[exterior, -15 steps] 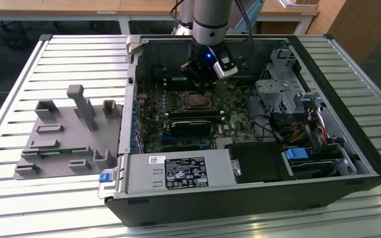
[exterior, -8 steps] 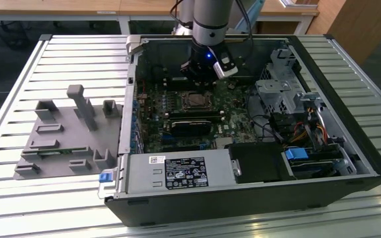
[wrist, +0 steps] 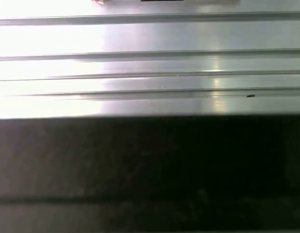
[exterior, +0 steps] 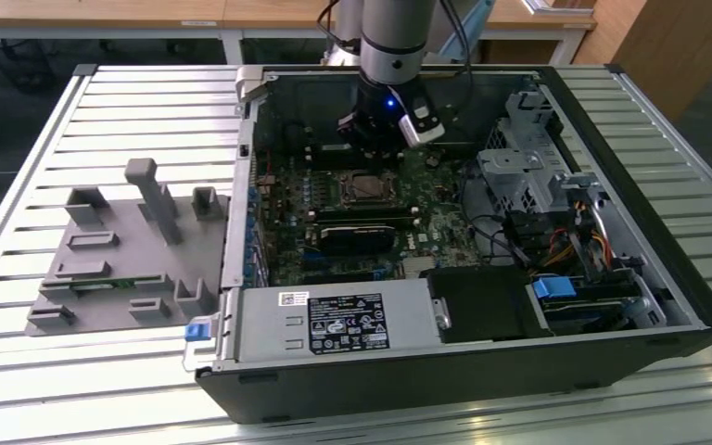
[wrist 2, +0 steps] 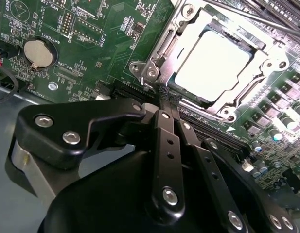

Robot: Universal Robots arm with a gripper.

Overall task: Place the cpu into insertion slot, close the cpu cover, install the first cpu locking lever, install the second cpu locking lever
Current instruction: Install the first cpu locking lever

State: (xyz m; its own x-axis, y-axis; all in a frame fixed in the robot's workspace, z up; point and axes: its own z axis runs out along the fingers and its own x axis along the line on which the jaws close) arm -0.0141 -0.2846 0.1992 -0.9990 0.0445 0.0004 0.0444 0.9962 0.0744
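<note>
In the exterior view my gripper hangs inside the open computer case, just behind the insertion slot on the green motherboard. In the second wrist view the cpu lies flat in the slot, its silver-grey top showing through the window of the cpu cover. The cover lies down flat over the chip. My two black fingers are pressed together with nothing visible between them, and the gripper has its tips at the socket's far edge. I cannot make out how the locking levers stand.
A black card lies in front of the socket, with a power supply at the case's near side and a drive cage on the exterior view's right. A grey fixture stands on the slatted table. A coin battery sits on the board.
</note>
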